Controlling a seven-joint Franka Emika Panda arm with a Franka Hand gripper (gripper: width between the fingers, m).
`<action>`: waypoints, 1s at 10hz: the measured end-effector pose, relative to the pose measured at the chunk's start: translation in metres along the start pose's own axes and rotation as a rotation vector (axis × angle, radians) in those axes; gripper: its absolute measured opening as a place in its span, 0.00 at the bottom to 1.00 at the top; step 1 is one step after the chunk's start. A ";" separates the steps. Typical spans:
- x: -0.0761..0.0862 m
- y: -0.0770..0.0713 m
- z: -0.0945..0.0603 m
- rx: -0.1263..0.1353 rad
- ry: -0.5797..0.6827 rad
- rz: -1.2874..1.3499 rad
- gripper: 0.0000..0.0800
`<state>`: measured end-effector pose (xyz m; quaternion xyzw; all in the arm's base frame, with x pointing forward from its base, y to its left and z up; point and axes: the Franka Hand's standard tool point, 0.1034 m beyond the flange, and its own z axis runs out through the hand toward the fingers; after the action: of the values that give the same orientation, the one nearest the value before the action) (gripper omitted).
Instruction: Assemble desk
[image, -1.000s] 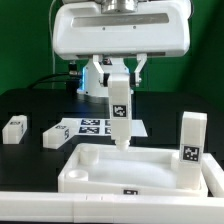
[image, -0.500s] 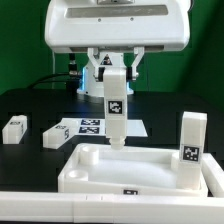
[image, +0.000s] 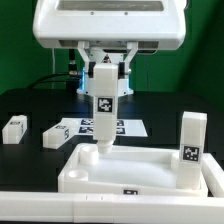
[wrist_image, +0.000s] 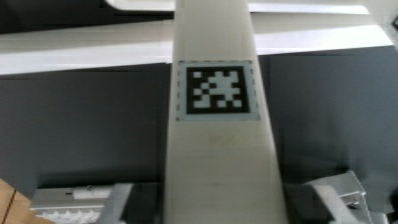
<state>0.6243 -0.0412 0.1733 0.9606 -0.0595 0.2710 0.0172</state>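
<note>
My gripper (image: 104, 66) is shut on a white desk leg (image: 103, 110) with a square marker, held upright over the far left part of the rimmed tabletop panel (image: 140, 172). The leg's lower end sits just right of the panel's far left corner. In the wrist view the leg (wrist_image: 219, 110) fills the middle, with a finger (wrist_image: 80, 203) on either side of it. Another leg (image: 192, 148) stands upright in the panel's right corner. Two more legs (image: 15, 128) (image: 56, 134) lie on the black table at the exterior view's left.
The marker board (image: 105, 126) lies flat behind the panel, partly hidden by the held leg. A white bar (image: 60, 208) runs along the front edge of the exterior view. Dark equipment and cables stand behind the arm.
The arm has carried the held leg toward the exterior view's left, from over the panel's far middle to just right of its far left corner. The other legs and panel have not moved.
</note>
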 end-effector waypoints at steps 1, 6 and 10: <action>-0.005 -0.004 0.001 0.003 -0.007 -0.006 0.36; -0.004 0.017 0.008 -0.017 -0.013 -0.037 0.36; -0.003 0.024 0.011 -0.020 -0.029 -0.029 0.36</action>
<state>0.6250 -0.0652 0.1621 0.9650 -0.0484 0.2562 0.0298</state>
